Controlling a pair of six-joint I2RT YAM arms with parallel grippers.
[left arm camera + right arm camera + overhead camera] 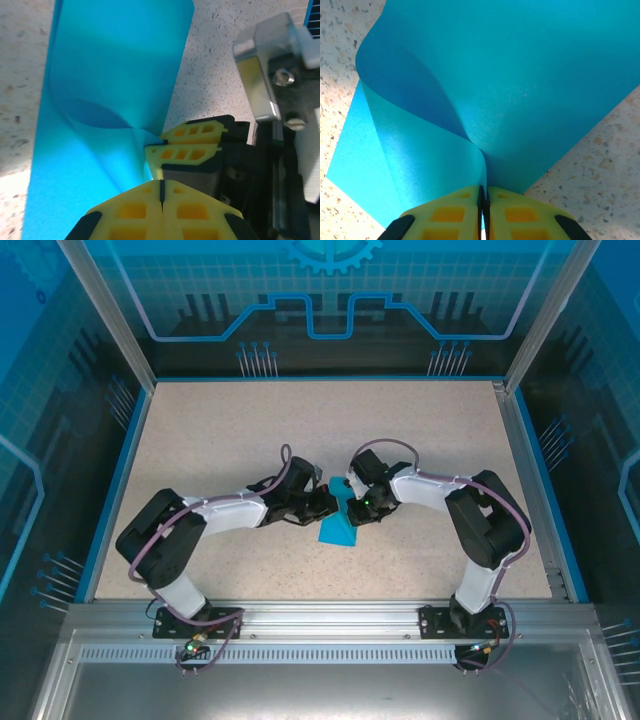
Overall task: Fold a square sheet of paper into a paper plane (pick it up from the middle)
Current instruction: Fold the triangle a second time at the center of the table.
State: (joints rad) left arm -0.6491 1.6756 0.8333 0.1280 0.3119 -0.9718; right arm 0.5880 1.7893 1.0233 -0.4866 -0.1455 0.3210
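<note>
Paper first: the square sheet of paper [338,530] lies near the middle of the speckled table [220,430], between the two grippers, with its near part flat on the surface. In the right wrist view the sheet [520,90] is not flat. One side curls up and over in a soft loop, and the layers come together at the yellow fingertips. The right gripper [483,190] has its fingers pressed together with the blue edge nipped between them. The left wrist view shows the same sheet [110,75] bulging up off the table, and the right gripper [155,142] comes in from the side, clamped on the gathered fold. The left gripper [161,185] has its fingers pressed together too, right beside the paper edge; cannot tell if any paper is caught between them. From the top camera the left gripper [325,502] and right gripper [358,508] face each other tip to tip over the middle of the sheet, with both arms bent inward from their bases at the near edge.
</note>
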